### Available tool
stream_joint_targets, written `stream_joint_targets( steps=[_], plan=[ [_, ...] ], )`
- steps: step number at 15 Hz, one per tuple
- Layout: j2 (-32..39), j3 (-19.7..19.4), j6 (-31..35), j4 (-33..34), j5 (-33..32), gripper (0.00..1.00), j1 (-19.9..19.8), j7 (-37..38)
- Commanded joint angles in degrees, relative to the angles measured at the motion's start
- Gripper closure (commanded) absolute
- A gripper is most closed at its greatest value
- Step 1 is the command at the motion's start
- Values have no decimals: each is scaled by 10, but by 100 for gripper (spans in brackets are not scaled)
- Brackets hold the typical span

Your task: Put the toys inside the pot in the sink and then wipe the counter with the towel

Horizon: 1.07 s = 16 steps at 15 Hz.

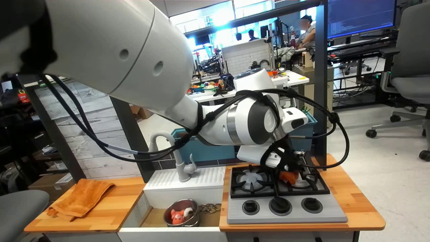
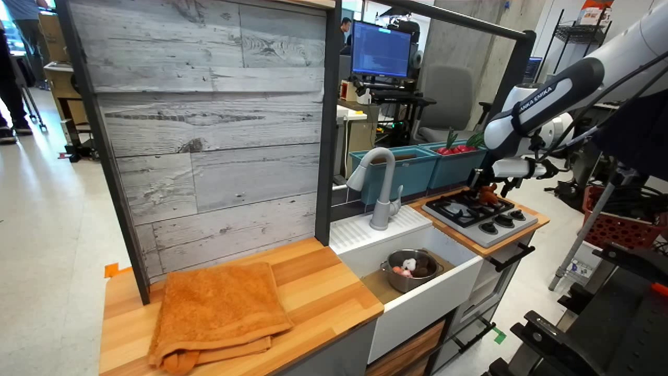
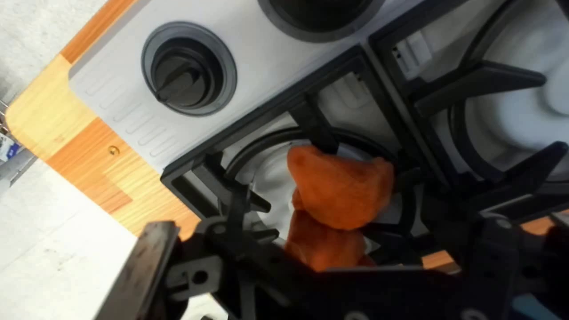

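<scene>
An orange plush toy [image 3: 340,186] lies on the stove's right burner, also visible as the toy [image 1: 288,177] and the toy [image 2: 488,195] in the exterior views. Over it is my gripper [image 3: 338,211], its jaws spread wide on either side; contact cannot be made out. Inside the white sink [image 2: 422,318] stands the steel pot [image 2: 404,282], holding a pinkish-red toy [image 1: 177,217], a white one [image 2: 409,263] and something dark brown [image 2: 421,271]. The orange towel [image 2: 219,308] lies folded on the wooden counter [image 2: 313,297] left of the sink.
Black grates [image 1: 252,179] and knobs [image 1: 280,205] surround the toy on the stovetop. A grey faucet [image 2: 385,183] rises behind the sink. Teal planters [image 2: 402,175] line the back edge, and a dark post [image 1: 320,80] stands behind the arm.
</scene>
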Motion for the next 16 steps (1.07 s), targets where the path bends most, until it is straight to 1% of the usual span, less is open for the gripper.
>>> stream_joint_targets(
  steps=[1, 2, 4, 9, 10, 11, 12, 13, 14, 16],
  plan=[
    [47, 7, -33, 92, 5, 32, -12, 4],
    [45, 12, -31, 91, 0, 42, -14, 6],
    [51, 15, -32, 103, 0, 58, -16, 4],
    [51, 27, -43, 116, 1, 95, -20, -4],
    [48, 30, -53, 115, 2, 98, -19, -5],
    [35, 31, -57, 96, 6, 99, -14, -12],
    [23, 43, -52, 78, 7, 97, -13, -29],
    [9, 58, -38, 58, 9, 99, -13, -53],
    [-1, 70, -33, 42, 10, 98, -13, -74],
    [-29, 108, 6, -3, 13, 97, -18, -138]
  ],
)
